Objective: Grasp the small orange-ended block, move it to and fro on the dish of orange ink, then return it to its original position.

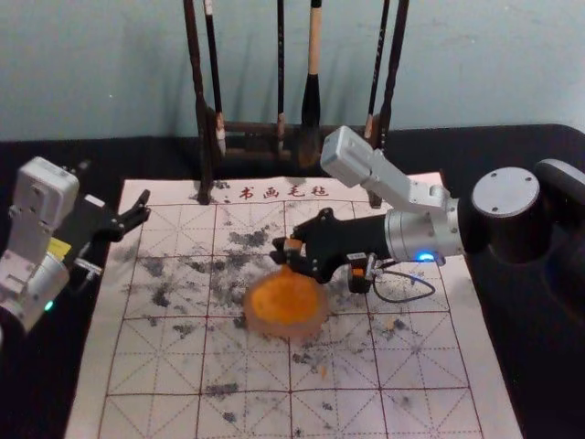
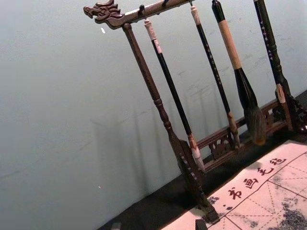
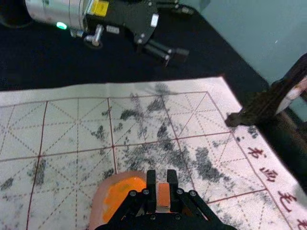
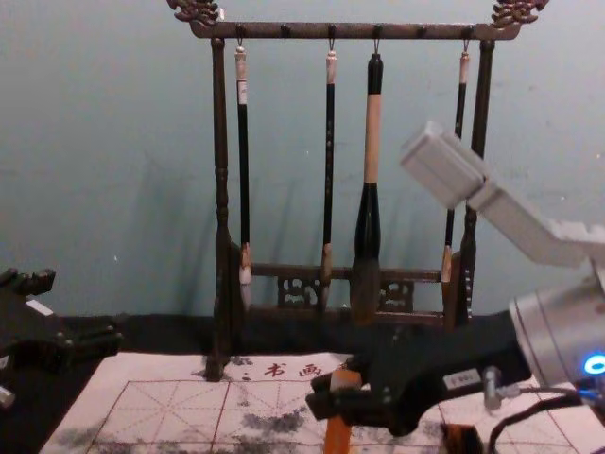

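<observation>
My right gripper [image 1: 285, 258] is shut on the small orange-ended block [image 1: 292, 245], over the back edge of the dish of orange ink [image 1: 285, 302]. In the right wrist view, the right gripper [image 3: 162, 184] pinches the block [image 3: 163, 195] between its fingers, with the dish [image 3: 98, 201] beside it. The block [image 4: 338, 433] stands about upright in the chest view, its lower part orange; whether it touches the ink I cannot tell. My left gripper [image 1: 144, 207] stays parked at the mat's left edge, open; in its wrist view the left gripper [image 2: 158, 225] has its fingertips wide apart.
A dark wooden rack [image 4: 354, 31] with hanging brushes [image 4: 369, 142] stands behind the ink-stained calligraphy mat [image 1: 155, 366]. A small dark object with an orange patch [image 1: 359, 273] is just below the right gripper's body, beside a looping cable [image 1: 407, 299].
</observation>
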Controlling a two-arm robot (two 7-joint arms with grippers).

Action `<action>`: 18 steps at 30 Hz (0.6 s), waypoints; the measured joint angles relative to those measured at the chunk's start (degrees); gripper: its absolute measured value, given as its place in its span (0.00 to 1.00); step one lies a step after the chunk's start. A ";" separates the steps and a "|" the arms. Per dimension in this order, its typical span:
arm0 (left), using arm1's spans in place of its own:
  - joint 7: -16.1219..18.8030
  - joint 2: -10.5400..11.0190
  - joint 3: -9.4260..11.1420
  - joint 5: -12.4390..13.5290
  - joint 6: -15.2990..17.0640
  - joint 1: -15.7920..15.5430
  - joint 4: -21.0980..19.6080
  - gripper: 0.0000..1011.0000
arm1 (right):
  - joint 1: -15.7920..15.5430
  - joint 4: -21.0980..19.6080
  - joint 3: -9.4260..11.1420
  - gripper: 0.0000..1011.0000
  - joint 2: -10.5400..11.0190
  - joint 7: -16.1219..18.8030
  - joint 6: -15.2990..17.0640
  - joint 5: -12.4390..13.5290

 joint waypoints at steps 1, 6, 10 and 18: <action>0.00 0.00 0.00 0.00 0.00 0.00 0.00 0.99 | -0.09 -0.23 0.15 0.11 0.07 -0.13 0.04 0.11; 0.00 0.00 0.00 0.00 0.00 0.00 0.00 0.99 | -1.24 -2.88 1.55 0.11 1.05 -1.69 0.80 1.15; 0.00 0.00 0.00 0.00 0.00 0.00 0.00 0.99 | -2.99 -6.07 3.23 0.11 2.23 -4.12 1.77 2.13; 0.00 0.00 0.00 0.00 0.00 0.00 0.00 0.99 | -9.93 -15.07 9.09 0.11 5.05 -12.70 4.28 5.25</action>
